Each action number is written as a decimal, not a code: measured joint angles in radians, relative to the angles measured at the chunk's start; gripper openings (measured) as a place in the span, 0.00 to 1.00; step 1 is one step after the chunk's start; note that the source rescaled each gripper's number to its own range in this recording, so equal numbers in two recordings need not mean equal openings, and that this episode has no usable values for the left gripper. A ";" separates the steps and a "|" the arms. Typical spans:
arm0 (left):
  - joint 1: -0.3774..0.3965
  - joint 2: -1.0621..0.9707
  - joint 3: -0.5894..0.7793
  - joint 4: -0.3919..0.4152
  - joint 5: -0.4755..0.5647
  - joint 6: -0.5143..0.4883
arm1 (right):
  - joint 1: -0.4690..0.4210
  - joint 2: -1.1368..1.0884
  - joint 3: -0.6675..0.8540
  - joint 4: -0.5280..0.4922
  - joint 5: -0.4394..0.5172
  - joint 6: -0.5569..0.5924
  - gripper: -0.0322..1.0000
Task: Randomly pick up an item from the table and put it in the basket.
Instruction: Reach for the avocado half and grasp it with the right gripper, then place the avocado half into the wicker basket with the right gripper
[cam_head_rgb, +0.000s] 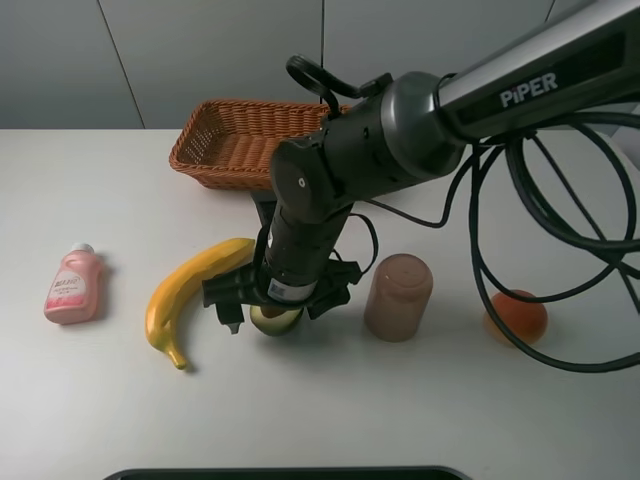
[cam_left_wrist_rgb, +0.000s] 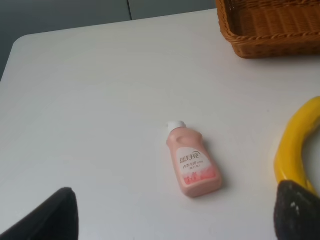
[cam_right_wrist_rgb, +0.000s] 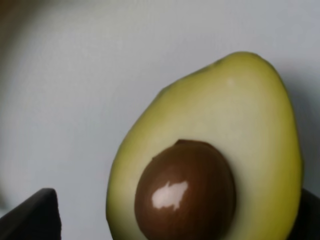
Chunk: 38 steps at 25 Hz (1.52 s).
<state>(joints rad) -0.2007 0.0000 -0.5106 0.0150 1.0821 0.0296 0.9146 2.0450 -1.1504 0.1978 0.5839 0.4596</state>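
Note:
The halved avocado (cam_head_rgb: 275, 322) lies cut side up on the white table (cam_head_rgb: 100, 400), between the banana and a brown cup. In the right wrist view it (cam_right_wrist_rgb: 240, 115) fills the frame, pale flesh with a brown pit. My right gripper (cam_head_rgb: 278, 310) reaches across the middle and hangs low over it, open, with one finger on each side. In the right wrist view (cam_right_wrist_rgb: 172, 220) one fingertip (cam_right_wrist_rgb: 35, 215) stands apart from the fruit and the other is at its edge. My left gripper (cam_left_wrist_rgb: 172, 220) is open and empty above the table. The wicker basket (cam_head_rgb: 215, 150) stands at the back.
A yellow banana (cam_head_rgb: 195, 290) lies just left of the avocado. A pink bottle (cam_head_rgb: 73, 285) lies at the far left. A brown translucent cup (cam_head_rgb: 398, 297) stands right of the avocado, and a round orange fruit (cam_head_rgb: 517, 316) beyond it. Black cables (cam_head_rgb: 500, 250) loop over the right side.

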 joint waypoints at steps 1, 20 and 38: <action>0.000 0.000 0.000 0.000 0.000 0.000 | 0.000 0.004 0.000 0.003 0.000 0.000 0.89; 0.000 0.000 0.000 0.000 0.000 0.000 | 0.002 0.008 0.000 0.003 -0.005 -0.006 0.03; 0.000 0.000 0.000 0.000 0.000 0.000 | -0.073 -0.267 -0.294 -0.315 0.307 -0.009 0.03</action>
<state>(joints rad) -0.2007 0.0000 -0.5106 0.0150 1.0821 0.0296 0.8417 1.7777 -1.4441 -0.1176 0.8907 0.4506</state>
